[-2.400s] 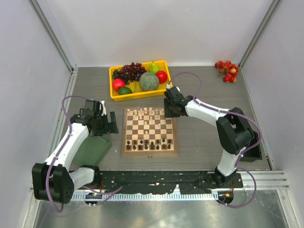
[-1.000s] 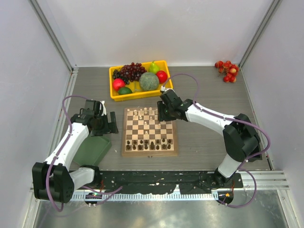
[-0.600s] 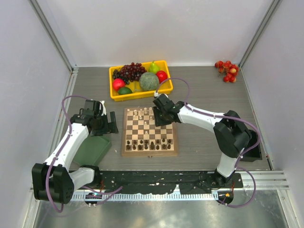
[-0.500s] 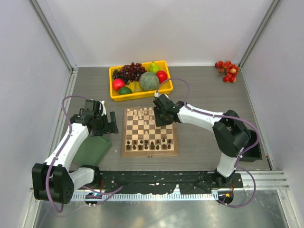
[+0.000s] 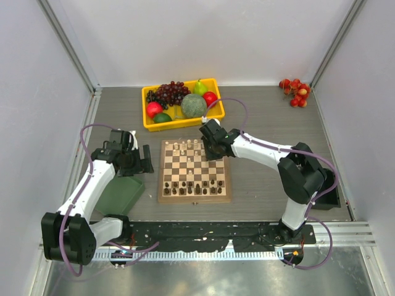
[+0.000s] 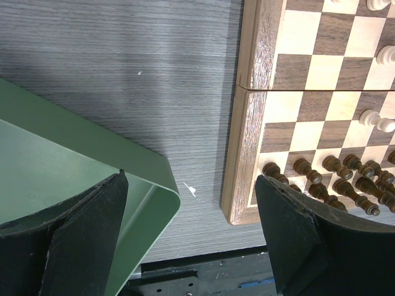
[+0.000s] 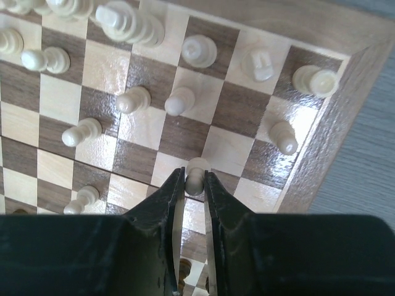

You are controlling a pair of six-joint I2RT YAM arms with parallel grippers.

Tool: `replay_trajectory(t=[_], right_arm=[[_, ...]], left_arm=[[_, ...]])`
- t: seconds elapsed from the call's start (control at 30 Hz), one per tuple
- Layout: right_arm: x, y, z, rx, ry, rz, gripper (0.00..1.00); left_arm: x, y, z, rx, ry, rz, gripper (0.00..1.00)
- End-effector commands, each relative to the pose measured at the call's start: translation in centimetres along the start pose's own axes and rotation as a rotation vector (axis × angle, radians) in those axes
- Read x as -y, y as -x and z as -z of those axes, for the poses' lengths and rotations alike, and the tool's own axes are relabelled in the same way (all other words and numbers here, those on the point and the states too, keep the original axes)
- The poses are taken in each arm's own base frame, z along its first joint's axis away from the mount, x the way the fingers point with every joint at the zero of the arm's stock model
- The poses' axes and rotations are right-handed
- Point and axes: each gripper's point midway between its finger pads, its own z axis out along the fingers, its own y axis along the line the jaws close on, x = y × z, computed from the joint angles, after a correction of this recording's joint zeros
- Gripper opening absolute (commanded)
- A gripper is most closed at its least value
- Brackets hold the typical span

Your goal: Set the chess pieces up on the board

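Right pincer (image 7: pixel 195 185) is closed down to a narrow gap. Both fingertips press on the head of one pale cream wooden pawn (image 7: pixel 196 175), which stands upright. You can't tell from these views whether its base is on the square or just off it.

The pawn is near the far right corner of the square wooden chessboard (image 7: pixel 336 117) with tan and brown checks, one row toward you from the cream pawn row. That row has an empty dark square directly beyond the pawn, second file from the board's right edge. My read is that's the target. The top-down grip at the head makes sense because the neighbouring pale cream chessmen (image 7: pixel 179 102) stand close.

The dark brown wooden chessmen (image 6: pixel 336 182) sit in two rows along the board's near edge.

Left pincer (image 6: pixel 191 206) is spread wide and holds nothing. It hovers over the grey wood-grain surface (image 6: pixel 154 74), between the green flat tray (image 6: pixel 74 166) and the board's near left corner. It looks parked clear of the right arm's work.
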Motion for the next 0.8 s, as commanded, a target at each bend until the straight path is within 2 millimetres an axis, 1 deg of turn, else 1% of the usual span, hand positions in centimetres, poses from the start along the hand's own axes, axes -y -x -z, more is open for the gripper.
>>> replay_trajectory(t=[0.0, 0.1, 0.23, 0.37, 0.77], right_arm=[[0.5, 4.8, 2.2, 0.130, -0.011, -0.024, 0.22], [0.9, 5.4, 1.8, 0.134, -0.016, -0.037, 0.22], [1.1, 5.7, 1.1, 0.130, -0.014, -0.046, 0.22], [1.3, 5.7, 0.5, 0.127, -0.016, -0.052, 0.22], [1.4, 5.4, -0.5, 0.110, -0.020, -0.055, 0.22]], left_arm=[[0.6, 1.5, 0.8, 0.063, -0.029, -0.019, 0.92], [0.7, 1.4, 0.8, 0.067, -0.038, -0.022, 0.92], [0.7, 1.4, 1.0, 0.074, -0.041, -0.026, 0.93], [0.8, 1.5, 1.1, 0.081, -0.045, -0.029, 0.93], [0.8, 1.3, 1.2, 0.080, -0.047, -0.029, 0.93]])
